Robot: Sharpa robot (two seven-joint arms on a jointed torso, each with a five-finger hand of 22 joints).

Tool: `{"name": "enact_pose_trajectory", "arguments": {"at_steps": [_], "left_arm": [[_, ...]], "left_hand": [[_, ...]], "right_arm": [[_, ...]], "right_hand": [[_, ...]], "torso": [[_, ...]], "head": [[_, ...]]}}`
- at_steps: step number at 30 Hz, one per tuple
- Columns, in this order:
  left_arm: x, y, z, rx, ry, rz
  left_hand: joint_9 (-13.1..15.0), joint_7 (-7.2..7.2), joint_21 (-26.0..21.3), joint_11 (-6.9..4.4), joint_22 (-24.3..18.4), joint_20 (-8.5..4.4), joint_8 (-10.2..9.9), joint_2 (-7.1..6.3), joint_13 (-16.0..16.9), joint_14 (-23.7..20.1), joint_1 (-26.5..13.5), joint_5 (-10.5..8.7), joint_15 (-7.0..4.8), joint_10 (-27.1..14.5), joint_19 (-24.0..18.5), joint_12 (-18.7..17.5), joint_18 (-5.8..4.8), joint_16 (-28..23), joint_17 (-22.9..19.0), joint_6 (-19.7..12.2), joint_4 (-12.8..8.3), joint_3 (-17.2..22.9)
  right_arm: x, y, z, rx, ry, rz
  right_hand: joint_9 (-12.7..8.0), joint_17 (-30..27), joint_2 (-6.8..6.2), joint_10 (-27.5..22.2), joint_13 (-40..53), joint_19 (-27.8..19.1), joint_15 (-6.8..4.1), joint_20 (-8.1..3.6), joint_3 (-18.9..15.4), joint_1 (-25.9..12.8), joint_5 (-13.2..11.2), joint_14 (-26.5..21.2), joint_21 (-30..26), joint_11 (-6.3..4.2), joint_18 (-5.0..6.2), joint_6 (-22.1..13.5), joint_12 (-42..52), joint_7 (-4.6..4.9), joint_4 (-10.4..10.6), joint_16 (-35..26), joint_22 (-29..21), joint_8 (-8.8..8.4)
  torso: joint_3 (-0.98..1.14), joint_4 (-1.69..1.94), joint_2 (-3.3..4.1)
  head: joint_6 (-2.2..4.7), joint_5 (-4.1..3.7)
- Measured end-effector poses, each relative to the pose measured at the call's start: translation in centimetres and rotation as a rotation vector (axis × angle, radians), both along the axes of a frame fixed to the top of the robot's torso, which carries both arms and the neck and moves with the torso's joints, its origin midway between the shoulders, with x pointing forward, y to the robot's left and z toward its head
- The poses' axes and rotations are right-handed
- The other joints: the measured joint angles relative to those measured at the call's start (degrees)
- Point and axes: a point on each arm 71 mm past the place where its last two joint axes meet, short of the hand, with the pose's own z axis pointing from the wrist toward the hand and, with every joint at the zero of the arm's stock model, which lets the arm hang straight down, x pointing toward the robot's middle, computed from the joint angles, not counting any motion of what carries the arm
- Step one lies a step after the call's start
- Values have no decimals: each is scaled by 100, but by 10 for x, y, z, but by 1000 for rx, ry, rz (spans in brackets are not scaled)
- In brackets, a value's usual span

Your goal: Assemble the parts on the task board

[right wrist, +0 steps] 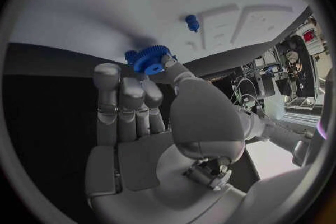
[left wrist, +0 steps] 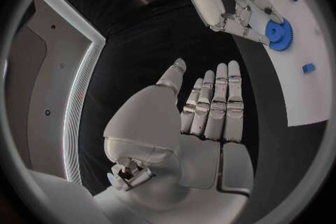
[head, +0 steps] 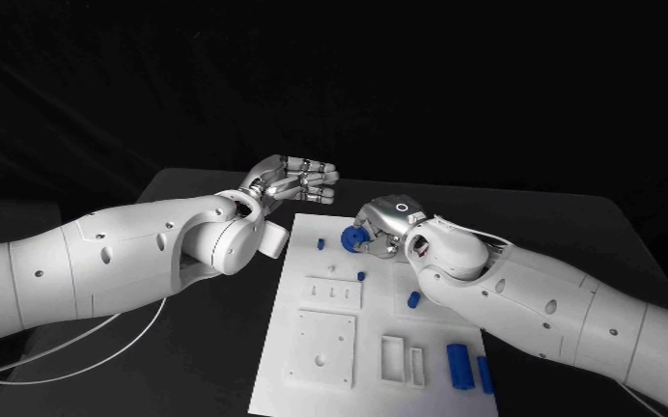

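Observation:
The white task board [head: 375, 316] lies in the middle of the black table. My right hand [head: 391, 224] hovers over the board's far end and pinches a blue gear [head: 353, 236] between thumb and fingertips. In the right wrist view the gear [right wrist: 150, 60] sits at the tips of that hand [right wrist: 161, 123], just above the board [right wrist: 105, 11]. My left hand [head: 295, 181] hangs past the board's far left corner, empty, with its thumb set apart from its fingers [left wrist: 213, 101]. From the left wrist, my right hand [left wrist: 231, 0] and its gear [left wrist: 279, 33] are seen over the board [left wrist: 308, 95].
Small blue pegs stand on the board [head: 321, 242] [head: 362, 276] [head: 413, 298]. Two blue cylinders [head: 459, 366] [head: 485, 375] lie at its near right. A square recessed plate [head: 323, 345] and rectangular slots [head: 403, 359] fill the near half. A white cable [head: 84, 364] trails at the left.

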Motion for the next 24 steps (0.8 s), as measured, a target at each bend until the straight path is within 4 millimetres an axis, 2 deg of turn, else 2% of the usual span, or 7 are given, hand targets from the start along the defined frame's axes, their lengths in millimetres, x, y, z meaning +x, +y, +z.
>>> {"name": "enact_pose_trajectory", "arguments": {"at_steps": [14,20,24], "left_arm": [[1,-2,0,0,0,-3],[1,-2,0,1,1,-3],[1,-2,0,1,1,-3]], "left_hand": [[0,9,0,2,0,0,0,0,0,0,0,0,0,-42,0,0,-1,0,0,-53,0,0],[0,9,0,1,0,0,0,0,0,0,0,0,0,-42,0,0,0,0,0,-53,0,0],[0,9,0,1,0,0,0,0,0,0,0,0,0,-42,0,0,0,0,0,-52,0,0]], "right_arm": [[2,6,-3,-12,0,5],[3,10,-4,-15,1,10],[3,11,-5,-16,3,13]], "right_hand": [[-1,-28,-14,-9,-45,0,0,0,0,-14,-106,0,-56,-9,0,-16,-45,-5,0,-23,0,5],[1,-50,-13,-68,-83,0,0,0,0,-15,-102,0,-101,-20,1,-325,-81,11,1,-48,0,8],[-1,-58,-20,-75,-108,0,0,0,17,-22,-60,0,-101,-28,1,-373,-108,18,-15,-48,0,8]], "torso": [[2,8,0],[4,-2,-1],[6,-11,-1]], "head": [[-26,15],[-17,36],[-12,46]]}}
